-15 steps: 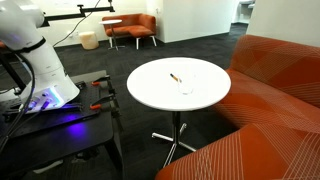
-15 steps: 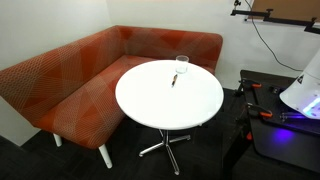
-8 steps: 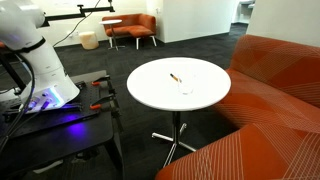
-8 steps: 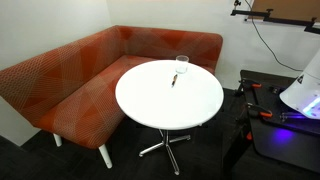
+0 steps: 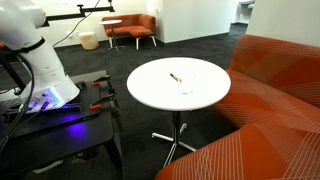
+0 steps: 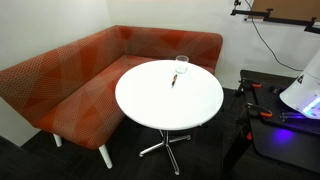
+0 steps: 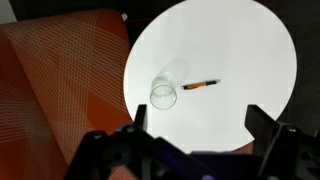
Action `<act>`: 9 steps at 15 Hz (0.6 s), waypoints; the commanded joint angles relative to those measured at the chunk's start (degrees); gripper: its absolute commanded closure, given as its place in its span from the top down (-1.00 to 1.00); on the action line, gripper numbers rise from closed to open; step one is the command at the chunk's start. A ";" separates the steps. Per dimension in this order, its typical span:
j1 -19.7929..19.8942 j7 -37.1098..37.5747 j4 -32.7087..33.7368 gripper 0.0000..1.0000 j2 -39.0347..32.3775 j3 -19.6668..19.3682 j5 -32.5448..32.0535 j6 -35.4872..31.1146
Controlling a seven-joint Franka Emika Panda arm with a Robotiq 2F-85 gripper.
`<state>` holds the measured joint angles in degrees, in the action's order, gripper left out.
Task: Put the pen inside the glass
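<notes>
The pen (image 7: 201,85) lies flat on the round white table (image 7: 240,50), orange-brown with a dark end. It shows as a short stick in both exterior views (image 5: 175,77) (image 6: 173,80). The clear glass (image 7: 164,95) stands upright just beside the pen, a small gap apart; it also shows in both exterior views (image 5: 186,87) (image 6: 181,65). My gripper (image 7: 197,125) is open and empty, high above the table, its two dark fingers at the bottom of the wrist view. The gripper itself is out of frame in the exterior views.
An orange-red corner sofa (image 6: 70,80) wraps round the table's far side (image 5: 280,80). The robot's white base (image 5: 40,65) stands on a dark cart (image 5: 60,125) next to the table, with red-handled tools on it. Dark carpet lies all round.
</notes>
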<state>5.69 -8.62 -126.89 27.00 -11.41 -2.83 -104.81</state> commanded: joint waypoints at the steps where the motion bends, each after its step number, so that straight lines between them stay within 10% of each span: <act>1: 0.13 13.20 -4.50 1.00 -2.83 6.43 0.25 -9.88; 9: -0.58 22.74 -6.11 1.00 -7.60 11.70 -0.29 -15.95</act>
<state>5.36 14.08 -133.12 19.41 0.51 -3.03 -120.93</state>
